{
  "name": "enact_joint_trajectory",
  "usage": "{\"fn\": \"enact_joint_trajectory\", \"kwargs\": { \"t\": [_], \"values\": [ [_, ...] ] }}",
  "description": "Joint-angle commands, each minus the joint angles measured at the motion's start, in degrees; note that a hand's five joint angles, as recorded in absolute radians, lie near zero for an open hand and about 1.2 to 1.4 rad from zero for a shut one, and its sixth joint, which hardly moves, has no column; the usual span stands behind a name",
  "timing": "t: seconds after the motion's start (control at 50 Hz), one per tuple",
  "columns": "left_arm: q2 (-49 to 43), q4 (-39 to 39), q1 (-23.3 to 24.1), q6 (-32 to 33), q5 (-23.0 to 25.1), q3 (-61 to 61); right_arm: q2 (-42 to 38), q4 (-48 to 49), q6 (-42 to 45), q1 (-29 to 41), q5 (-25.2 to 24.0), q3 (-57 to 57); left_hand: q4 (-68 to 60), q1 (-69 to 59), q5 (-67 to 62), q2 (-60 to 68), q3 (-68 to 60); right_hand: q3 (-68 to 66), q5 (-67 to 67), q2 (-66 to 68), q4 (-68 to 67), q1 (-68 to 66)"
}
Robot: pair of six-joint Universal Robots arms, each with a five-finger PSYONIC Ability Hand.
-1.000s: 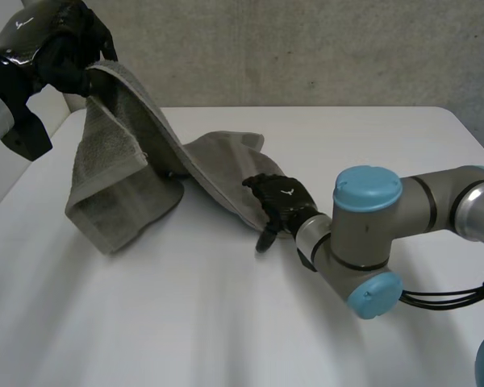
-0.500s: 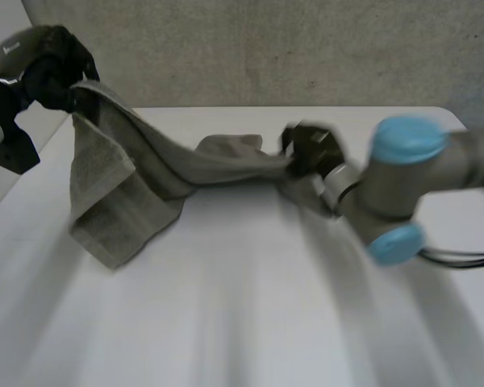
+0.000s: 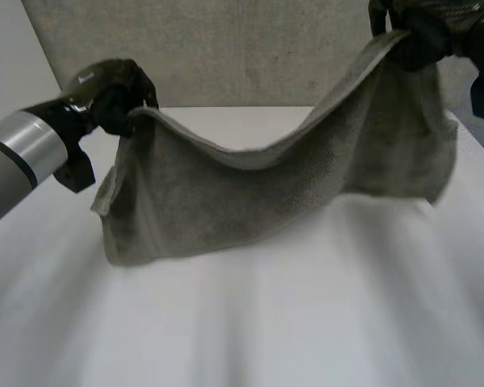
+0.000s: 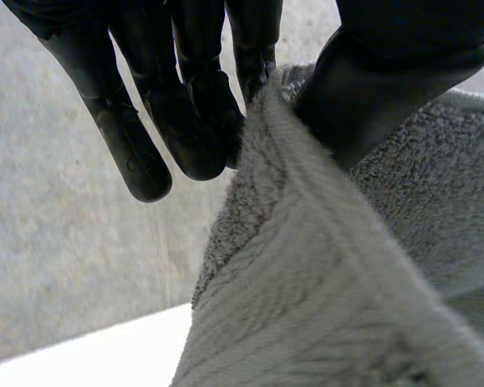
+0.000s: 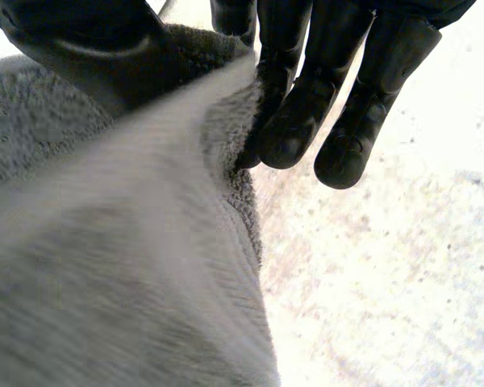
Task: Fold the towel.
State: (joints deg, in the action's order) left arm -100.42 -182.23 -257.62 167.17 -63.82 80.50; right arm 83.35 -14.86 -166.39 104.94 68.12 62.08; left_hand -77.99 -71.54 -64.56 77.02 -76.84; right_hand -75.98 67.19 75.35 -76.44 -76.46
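In the head view the towel hangs spread between both arms. Its top edge sags, and its lower left edge reaches down to the bare white bench; whether it touches is unclear. A grey wall stands behind. In the left wrist view the left robot hand pinches one top corner between thumb and fingers. In the right wrist view the right robot hand pinches the other corner likewise.
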Motion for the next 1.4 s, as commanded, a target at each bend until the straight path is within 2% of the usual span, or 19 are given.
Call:
{"fn": "enact_joint_trajectory", "kwargs": {
  "t": [0.02, 0.12, 0.16, 0.22, 0.32, 0.38, 0.42, 0.44, 0.52, 0.62, 0.82, 0.86, 0.96, 1.02, 1.06, 1.08, 1.12, 1.22, 1.4],
  "values": [
    [-4.5, 0.4, -0.7, 1.0, -0.2, -8.1, -7.5, -1.7, 1.1, -1.3, -1.2, -4.1, -2.0, -8.5, -5.4, 3.0, -3.2, -4.0, 2.8, 4.6, -3.6, -3.5],
    [-12.6, 3.5, -0.5, 4.4, -1.0, -16.0, -18.4, -5.9, 6.5, -0.9, 0.3, -10.3, -2.0, -8.5, -5.4, 3.0, -3.2, -4.0, 2.8, 4.6, -3.6, -3.5],
    [-15.1, 4.9, -0.3, 5.8, -1.5, -19.2, -26.9, -9.2, 11.8, 0.0, 4.1, -16.3, -2.0, -8.5, -5.4, 3.0, -3.2, -4.0, 2.8, 4.6, -3.6, -3.5],
    [-21.0, 7.0, 0.4, 8.5, -3.6, -26.3, -30.7, -9.8, 14.4, 1.1, 6.8, -20.2, -2.0, -8.5, -5.4, 3.0, -3.2, -4.0, 2.8, 4.6, -3.6, -3.5],
    [-28.9, 7.7, 1.9, 11.2, -7.9, -40.7, -40.2, -7.0, 21.8, 3.8, 15.5, -35.8, -2.0, -8.5, -5.4, 3.0, -3.2, -4.0, 2.8, 4.6, -3.6, -3.5],
    [-32.4, 7.7, 2.4, 11.3, -11.4, -52.4, -40.9, -3.3, 22.5, 4.3, 16.2, -39.6, -2.0, -8.5, -5.4, 3.0, -3.2, -4.0, 2.8, 4.6, -3.6, -3.5],
    [-32.6, 7.5, 2.6, 11.3, -12.8, -57.2, -39.0, 6.7, 22.3, 5.7, 16.3, -43.0, -2.0, -8.5, -5.4, 3.0, -3.2, -4.0, 2.8, 4.6, -3.6, -3.5],
    [-32.2, 7.1, 2.8, 11.2, -13.8, -60.9, -39.0, 6.8, 22.3, 5.7, 16.3, -43.0, -2.0, -8.5, -5.4, 3.0, -3.2, -4.0, 2.8, 4.6, -3.6, -3.5],
    [-29.9, 4.1, 3.4, 10.7, -14.7, -64.5, -30.3, 19.3, 20.1, 6.4, 16.2, -37.2, -2.0, -8.5, -5.4, 3.0, -3.2, -4.0, 2.8, 4.6, -3.6, -3.5],
    [-24.9, -3.1, 3.5, 10.8, -14.2, -57.5, -26.0, 22.2, 17.4, 5.8, 13.6, -29.3, -2.0, -8.5, -5.4, 3.0, -3.2, -4.0, 2.8, 4.6, -3.6, -3.5],
    [-24.0, -2.6, 1.6, 11.4, -11.3, -34.7, -25.2, 13.1, 17.5, 3.0, 6.6, -15.8, -2.0, -8.5, -5.4, 3.0, -3.2, -4.0, 2.8, 4.6, -3.6, -3.5],
    [-23.9, -2.3, 0.8, 11.5, -10.7, -30.2, -25.2, 10.7, 17.9, 2.4, 3.3, -8.9, -2.0, -8.5, -5.4, 3.0, -3.2, -4.0, 2.8, 4.6, -3.6, -3.5],
    [-24.0, -2.5, 0.3, 12.1, -7.7, -16.8, -25.2, 10.4, 19.7, 1.7, 1.9, 2.0, -2.0, -8.5, -5.4, 3.0, -3.2, -4.0, 2.8, 4.6, -3.6, -3.5],
    [-24.4, -2.9, 0.3, 15.6, -5.9, -9.6, -25.3, 10.9, 20.8, 1.3, 1.7, 9.0, -2.0, -8.5, -5.4, 3.0, -3.2, -4.0, 2.8, 4.6, -3.6, -3.5],
    [-24.7, -3.2, 0.2, 22.2, -5.4, -4.3, -25.3, 11.7, 20.9, 1.1, 1.7, 12.2, -2.0, -8.5, -5.4, 3.0, -3.2, -4.0, 2.8, 4.6, -3.6, -3.5],
    [-24.7, -3.2, 0.2, 22.2, -5.4, -4.3, -25.3, 12.9, 21.0, 1.0, 1.8, 15.1, -2.0, -8.5, -5.4, 3.0, -3.2, -4.0, 2.8, 4.6, -3.6, -3.5],
    [-25.3, -3.6, 0.1, 29.4, -5.6, -1.1, -25.3, 14.1, 21.0, 0.9, 2.0, 17.7, 2.0, -4.5, -1.4, -1.0, 0.8, -4.0, 2.8, 4.6, -3.6, -3.5],
    [-26.7, -5.8, 0.1, 34.7, -6.1, 0.5, -24.6, 18.0, 20.4, 0.5, 2.2, 23.1, 12.6, 6.1, 9.1, -11.6, 11.4, -4.0, 2.8, 4.6, -3.6, -3.5],
    [-29.0, -11.7, -0.3, 34.5, -10.2, 0.7, -20.9, 18.9, 19.6, -1.5, 2.5, 25.5, 22.9, 16.4, 19.4, -21.9, 21.7, -4.0, 2.8, 4.6, -3.6, -3.5]
  ]
}}
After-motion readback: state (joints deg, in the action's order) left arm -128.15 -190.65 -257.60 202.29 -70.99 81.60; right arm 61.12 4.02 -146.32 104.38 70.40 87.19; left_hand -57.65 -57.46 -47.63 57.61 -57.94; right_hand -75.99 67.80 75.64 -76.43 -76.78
